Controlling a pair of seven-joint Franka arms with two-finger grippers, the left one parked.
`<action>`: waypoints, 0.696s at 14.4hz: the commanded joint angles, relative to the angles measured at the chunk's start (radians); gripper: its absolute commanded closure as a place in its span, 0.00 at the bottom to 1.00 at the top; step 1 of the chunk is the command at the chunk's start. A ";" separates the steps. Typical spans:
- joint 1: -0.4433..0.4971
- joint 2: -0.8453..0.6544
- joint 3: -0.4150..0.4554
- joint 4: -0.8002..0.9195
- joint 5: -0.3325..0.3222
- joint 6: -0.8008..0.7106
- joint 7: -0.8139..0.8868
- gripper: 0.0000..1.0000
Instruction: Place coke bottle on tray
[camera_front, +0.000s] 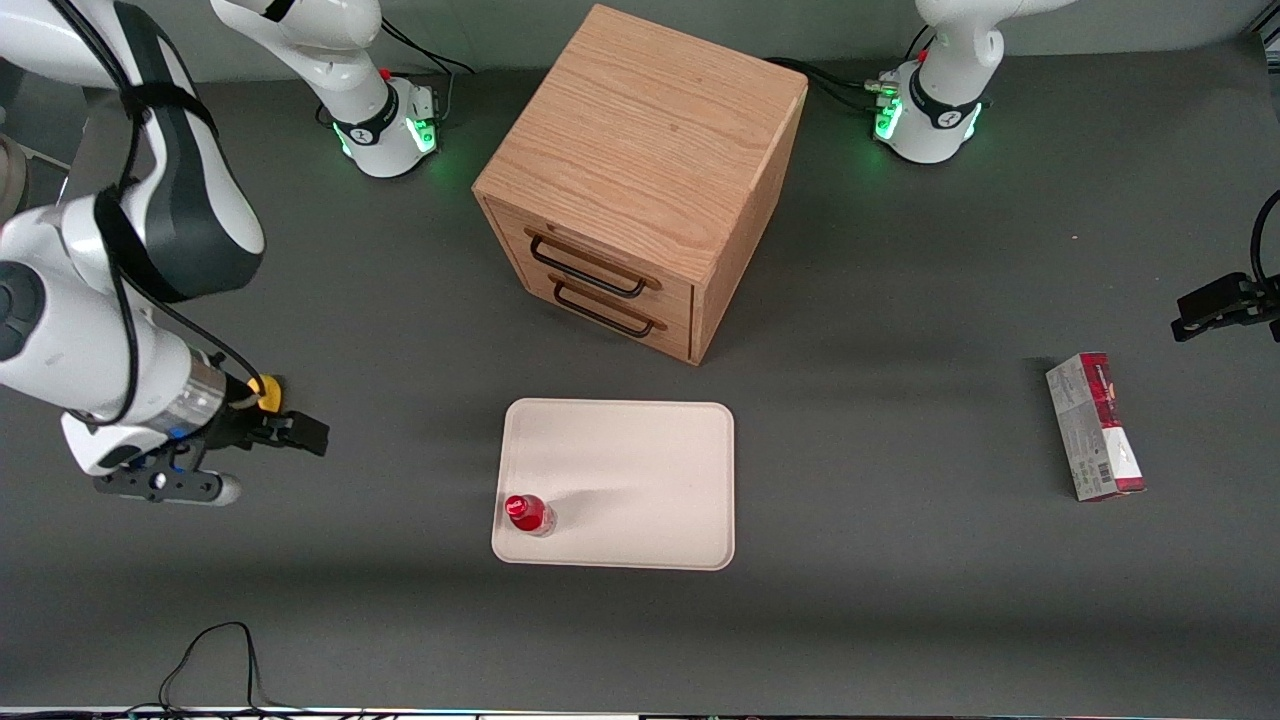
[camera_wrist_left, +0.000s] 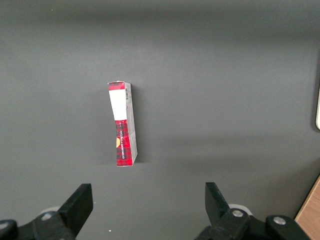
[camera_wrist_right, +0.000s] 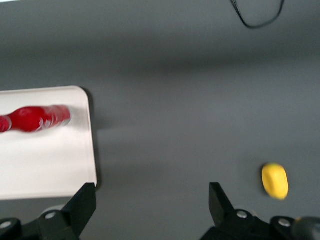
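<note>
While the small red coke bottle (camera_front: 527, 514) stood upright near a corner of the flat cream-beige tray (camera_front: 640, 470), lower centre of frame, the empty wide-open gripper (camera_wrist_right: 152, 202) hung well clear, though a jolt might have toppled the bottle.

The bottle (camera_front: 528, 515) stands upright on the tray (camera_front: 640, 470), in its corner nearest the front camera at the working arm's end. The gripper (camera_front: 262, 434) hangs open above the table (camera_front: 900, 600) toward that end, well apart from the tray, with a lump (camera_front: 268, 392) just beside it.
</note>
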 joint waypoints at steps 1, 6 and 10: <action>-0.059 -0.126 -0.014 -0.055 0.092 -0.076 -0.083 0.00; -0.053 -0.250 -0.141 -0.055 0.195 -0.198 -0.280 0.00; -0.051 -0.272 -0.144 -0.055 0.184 -0.208 -0.269 0.00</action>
